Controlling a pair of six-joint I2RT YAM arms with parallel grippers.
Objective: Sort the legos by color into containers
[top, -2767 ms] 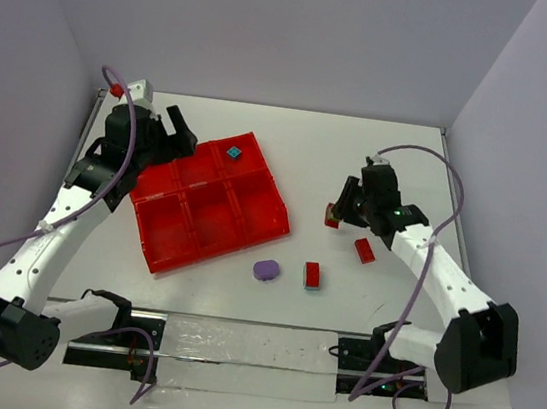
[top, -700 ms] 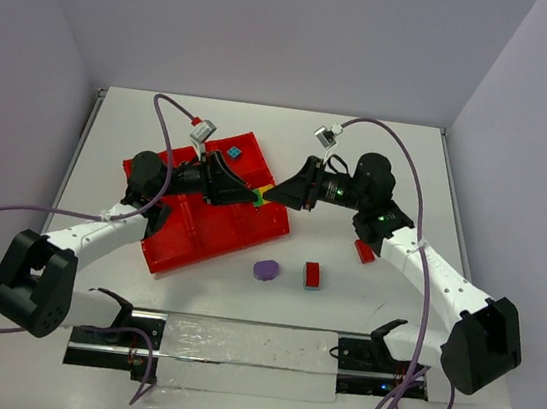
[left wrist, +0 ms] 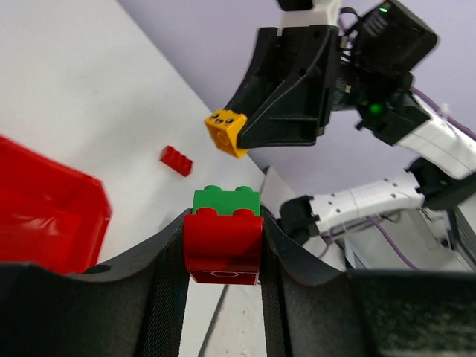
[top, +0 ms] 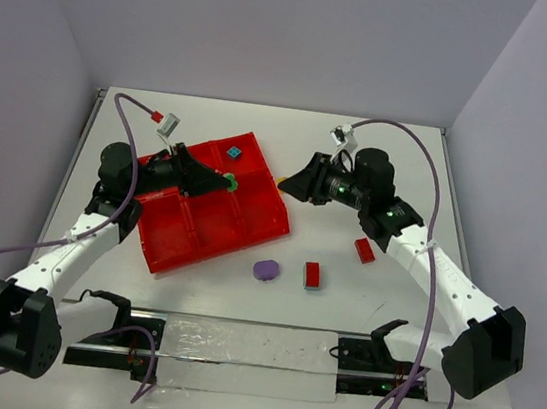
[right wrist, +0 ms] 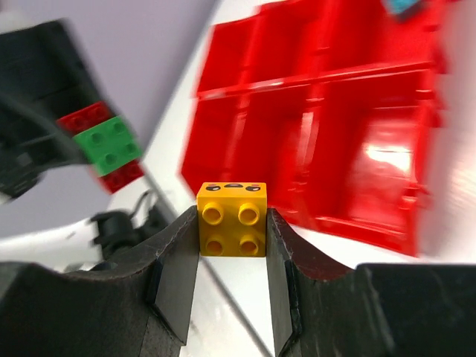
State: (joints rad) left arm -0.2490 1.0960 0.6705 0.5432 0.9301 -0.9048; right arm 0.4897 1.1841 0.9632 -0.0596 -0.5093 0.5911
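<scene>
In L gripper [left wrist: 223, 217]: green brick [left wrist: 226, 201] stuck on a red brick [left wrist: 223, 244], the pair squeezed tight btwn both fingers [left wrist: 167, 275]. The green end pokes out past the tips.
In R gripper [right wrist: 231, 214]: yellow brick [right wrist: 232, 223], clamped by two opposite sides. Studs face the wrist cam and there are dark marks on its upper side.
L vs R: tips point at each other w/ a clear gap, nothing touching. From the L wrist cam the yellow brick sits straight ahead, a bit above the pair. From the R wrist cam the pair is ahead and up-left, w/ red showing on both sides of the green.
Tray [top: 199, 235]: right under the L gripper. The R gripper hangs just off the middle of its right side, over the table [top: 380, 158].
Teal brick [top: 233, 150]: in the tray's corner compartment, just beyond the L tips on the far side.
Purple brick [top: 266, 269]: on the table, off the tray, near side of both grippers, approx below the gap btwn them.
Loose reds [top: 312, 274]: 2 on the table, both on the R gripper's near side. One is just beside the purple brick, the other [top: 364, 250] is by the R forearm.
L wrist cam extra: one red lying on the table beyond the tips, left of the pair. Can't tell which of the 2 it is.
</scene>
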